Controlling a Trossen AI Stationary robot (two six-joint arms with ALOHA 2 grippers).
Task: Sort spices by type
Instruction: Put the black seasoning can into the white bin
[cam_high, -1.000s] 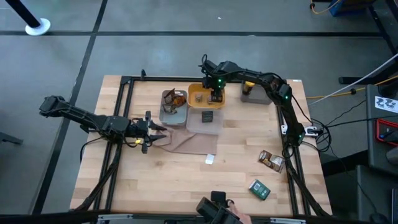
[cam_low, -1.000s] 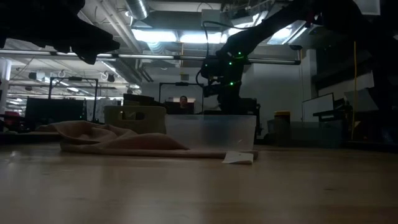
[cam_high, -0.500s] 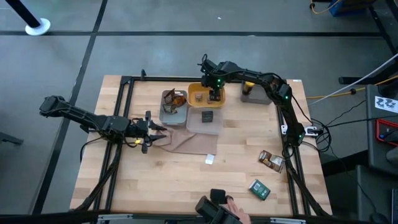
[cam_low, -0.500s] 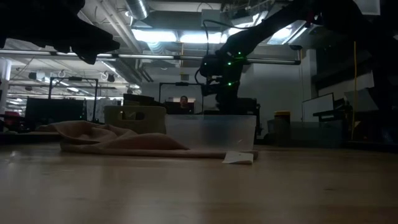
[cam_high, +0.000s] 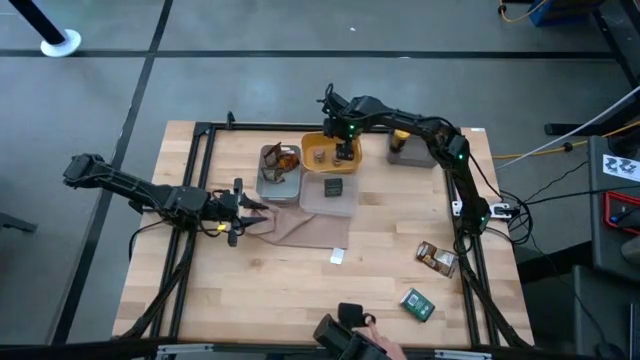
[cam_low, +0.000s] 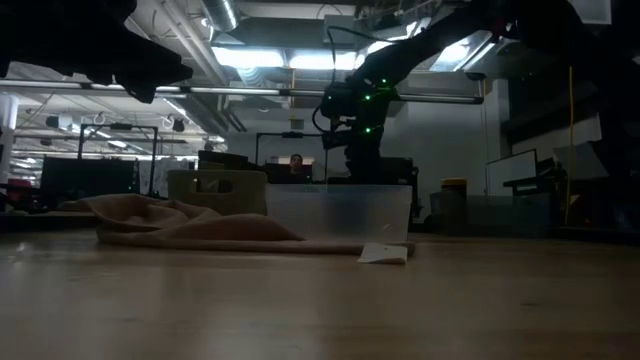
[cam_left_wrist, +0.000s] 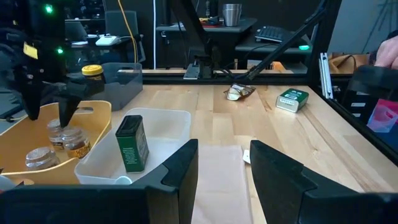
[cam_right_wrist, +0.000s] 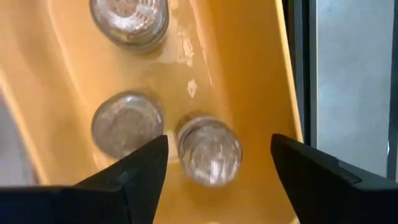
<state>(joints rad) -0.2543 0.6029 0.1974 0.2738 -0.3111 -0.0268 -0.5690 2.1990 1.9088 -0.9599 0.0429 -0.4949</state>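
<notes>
My right gripper (cam_high: 345, 152) hangs open over the yellow tray (cam_high: 318, 143), its fingers on either side of one tan jar (cam_right_wrist: 208, 150) without touching it. Two more jars (cam_right_wrist: 127, 123) stand beside it on the tray floor. A dark green box (cam_left_wrist: 132, 143) stands upright in the clear tray (cam_high: 328, 198). Brown and orange foil packets (cam_high: 283, 160) lie in the grey tray (cam_high: 278, 182). The yellow-capped bottle (cam_high: 397, 142) stands at the far right. My left gripper (cam_high: 243, 208) waits open, high over the beige cloth's (cam_high: 305, 228) left edge.
Loose on the table's right near part lie foil packets (cam_high: 437, 257) and a green box (cam_high: 418, 303). A small white scrap (cam_high: 338, 256) lies near the cloth. A person's hand (cam_high: 368, 328) with a dark device shows at the near edge.
My right gripper has risen a little above the yellow tray, staying open over the jars. My left arm has kept still.
</notes>
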